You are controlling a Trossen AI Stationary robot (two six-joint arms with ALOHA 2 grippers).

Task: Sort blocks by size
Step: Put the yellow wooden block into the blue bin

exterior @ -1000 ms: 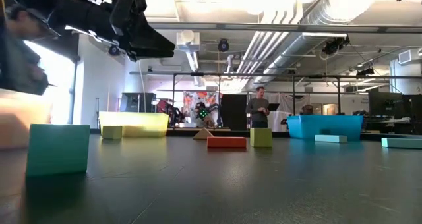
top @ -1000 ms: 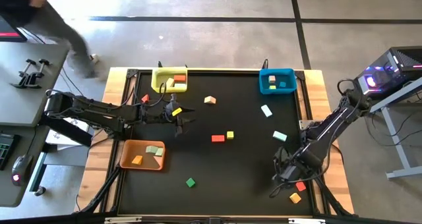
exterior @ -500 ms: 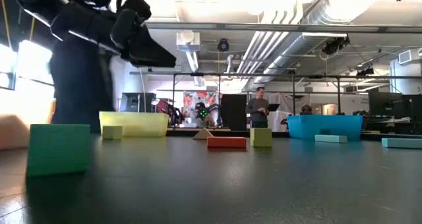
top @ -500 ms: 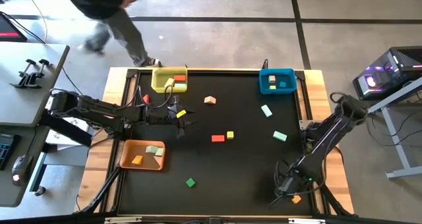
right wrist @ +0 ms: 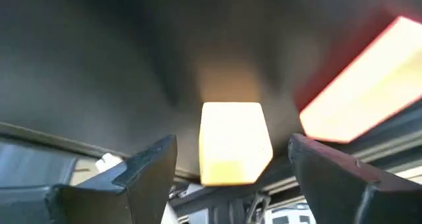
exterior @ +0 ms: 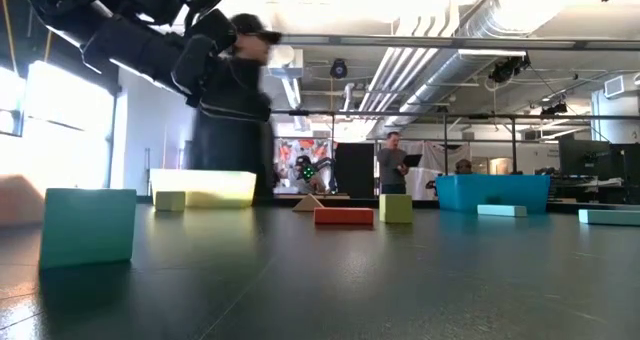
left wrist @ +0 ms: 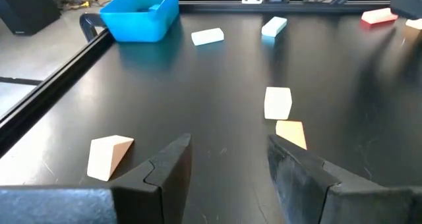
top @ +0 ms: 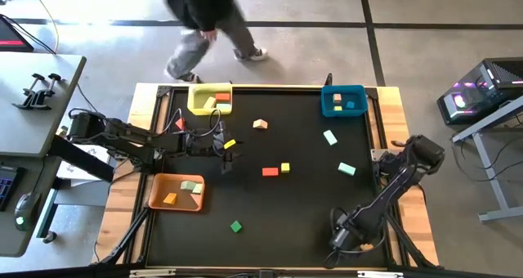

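Orange block [right wrist: 234, 141] sits on the table between the right gripper's [right wrist: 231, 174] spread fingers, not clamped; a red block [right wrist: 359, 89] lies just beside it, off one finger. Both are near the table's edge rail.

Risk, as I judge it: on closing, the finger on the red side could catch the red block as well, nudging or wedging it, and the orange one could twist out. So near the rail, a shoved block may slide against the edge.

Left gripper [left wrist: 227, 161] hangs above the table, fingers apart, nothing between them. Ahead of it: a tan wedge [left wrist: 109, 156] to one side, a pale cube [left wrist: 277, 102] and an orange piece [left wrist: 291, 133] nearer the other finger, mint bars [left wrist: 207, 35] farther off by the blue bin [left wrist: 140, 14].

Blocks look solid, matte, sharp-edged: cubes, bars, one wedge. Table surface [left wrist: 198, 85] is dark, smooth, faintly scuffed. Bin looks like glossy plastic.

A person [top: 204, 16] walks past beyond the table.
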